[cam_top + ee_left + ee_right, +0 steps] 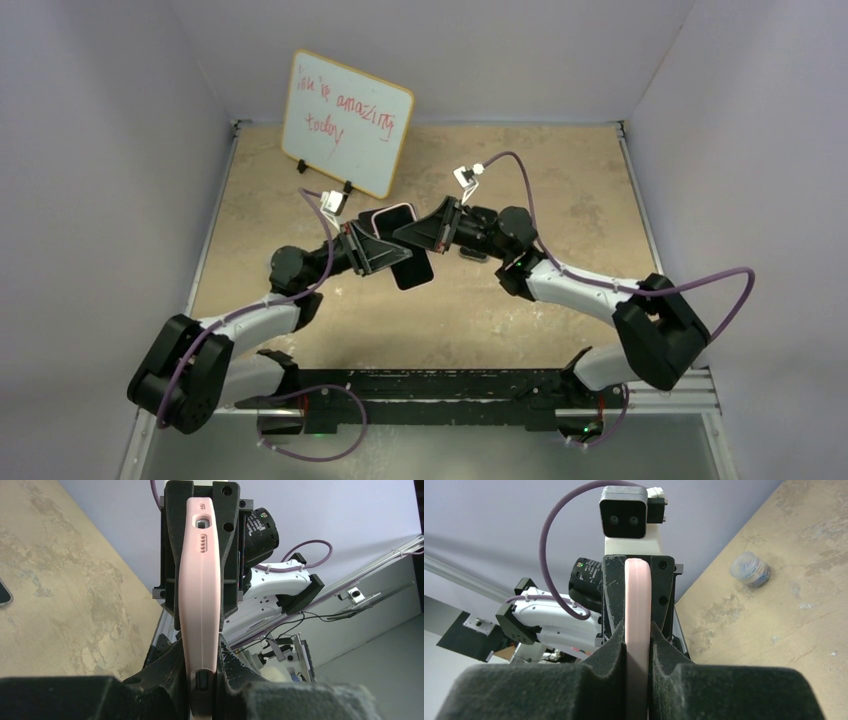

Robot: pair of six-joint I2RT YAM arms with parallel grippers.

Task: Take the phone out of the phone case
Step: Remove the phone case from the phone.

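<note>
Black foam pads point(280, 700) of the left gripper point(202, 682) are clamped on one side of the pink case point(200, 590), and the right gripper point(639, 665) pinches the opposite side, holding it in the air above the table point(560, 190). From above, the dark phone point(413, 268) seems to sit in the case still, so removal looks barely begun. Next, one arm should hold firm while the other peels the rim off a corner.

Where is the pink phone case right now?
In the top view the pink phone case is mid-table, just in front of the whiteboard, clamped between the left gripper and the right gripper.
</note>
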